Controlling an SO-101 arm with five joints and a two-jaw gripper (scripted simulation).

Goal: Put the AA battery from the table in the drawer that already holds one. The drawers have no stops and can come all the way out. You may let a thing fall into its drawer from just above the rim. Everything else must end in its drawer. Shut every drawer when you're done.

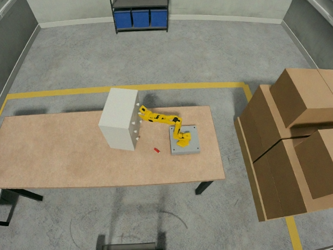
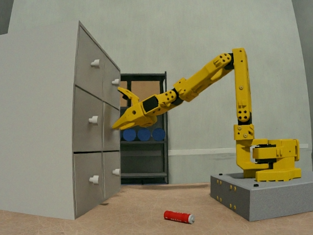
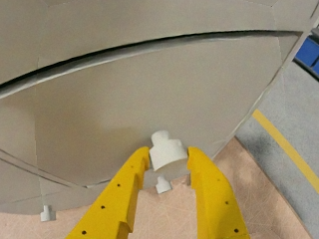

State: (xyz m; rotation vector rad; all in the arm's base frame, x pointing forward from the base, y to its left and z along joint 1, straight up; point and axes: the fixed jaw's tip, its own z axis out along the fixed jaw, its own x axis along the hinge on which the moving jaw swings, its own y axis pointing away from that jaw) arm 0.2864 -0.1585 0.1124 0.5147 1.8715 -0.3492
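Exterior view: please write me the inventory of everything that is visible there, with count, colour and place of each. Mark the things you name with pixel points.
cabinet (image 1: 118,107) (image 2: 37,126) (image 3: 125,70): 1, pale grey, on the left
drawer fronts: 6, grey, three rows of two
free knobs: 5, white, on the fronts; one more is inside the claw
battery (image 1: 156,150) (image 2: 176,217): 1, red with pale end, lying on the table
table (image 1: 67,161) (image 2: 144,202) (image 3: 164,219): 1, tan, underneath
rack (image 1: 168,16) (image 2: 166,126): 1, dark, background
round things (image 2: 144,134): 3, blue, on the rack
brown surfaces: count unclear, behind the rack's upper part
wall (image 2: 202,50): pale, background
base block (image 1: 193,148) (image 2: 278,204): 1, grey, right
arm (image 1: 162,118) (image 2: 241,101): 1, yellow, on the block
claw (image 1: 140,110) (image 2: 116,108) (image 3: 168,153): 1, yellow, at a middle-row knob
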